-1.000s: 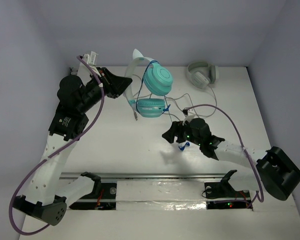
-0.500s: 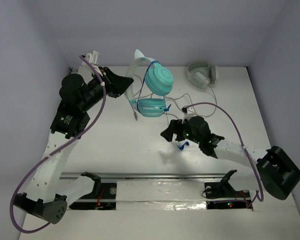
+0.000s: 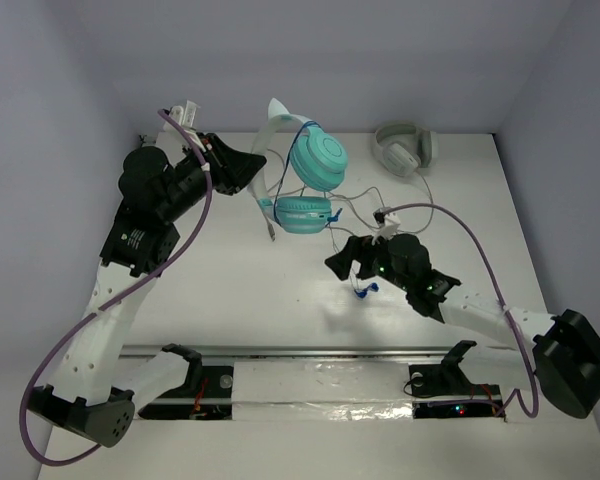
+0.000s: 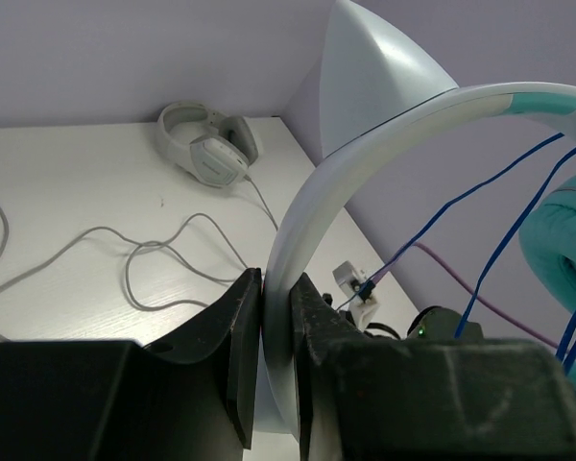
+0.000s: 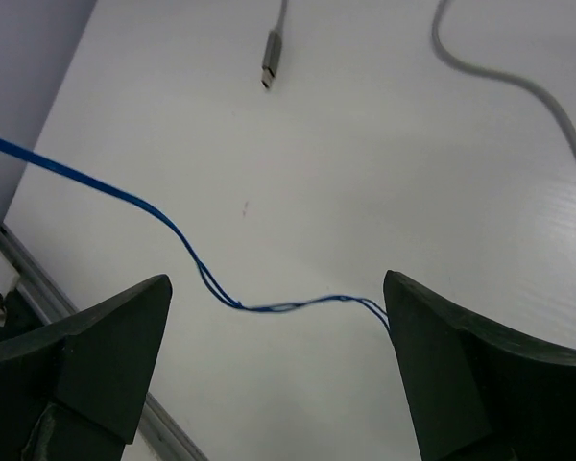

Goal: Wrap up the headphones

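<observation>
Table (image 3: 230, 290): white, bearing only the grey-white headset.
Headphones (image 3: 317, 160): teal cups above the table's far middle, white headband (image 4: 365, 125) pinched.
Left gripper (image 4: 276, 288): clamped narrow on that headband.
Right gripper (image 5: 276, 280): spread wide, gripping nothing, near the cups.
Grey-white headphones (image 3: 404, 148): lying far right.
Blue cable (image 5: 125, 197): crossing the gap between the right gripper's fingers.

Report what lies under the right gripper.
Under the right gripper, the blue cable crosses the white table between its open fingers. The cable's far end is hidden behind one finger.
</observation>
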